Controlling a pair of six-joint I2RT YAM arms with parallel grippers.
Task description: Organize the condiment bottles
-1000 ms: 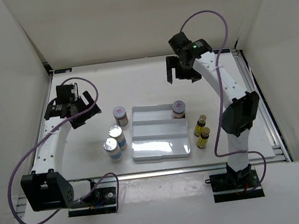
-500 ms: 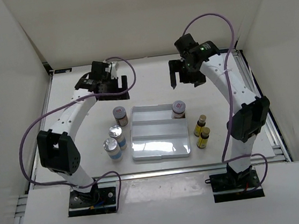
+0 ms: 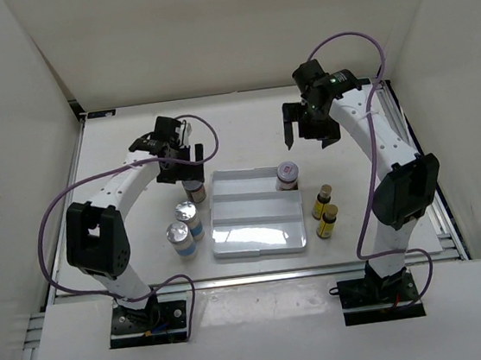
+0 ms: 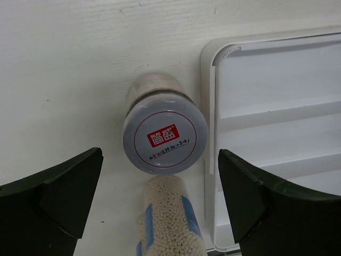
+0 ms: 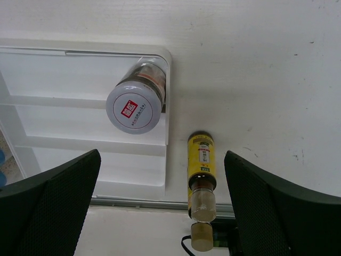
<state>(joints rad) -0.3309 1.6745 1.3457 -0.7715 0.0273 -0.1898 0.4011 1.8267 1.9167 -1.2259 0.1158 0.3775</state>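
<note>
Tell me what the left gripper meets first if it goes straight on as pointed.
Probably the left gripper meets the jar beside the tray, lid first; it sits between the open fingers, though depth is unclear.

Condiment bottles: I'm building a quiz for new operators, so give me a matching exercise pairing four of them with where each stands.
Things
1. left jar, below the left gripper
2. right jar, nearest the right gripper
3. yellow bottles
4. silver-topped cylinders

Places
a. right of the tray, outside it
b. inside the tray's far compartment
c. left of the tray, toward the arm bases
d. just outside the tray's far left corner

Pairs: 1-d, 2-b, 3-a, 4-c
</note>
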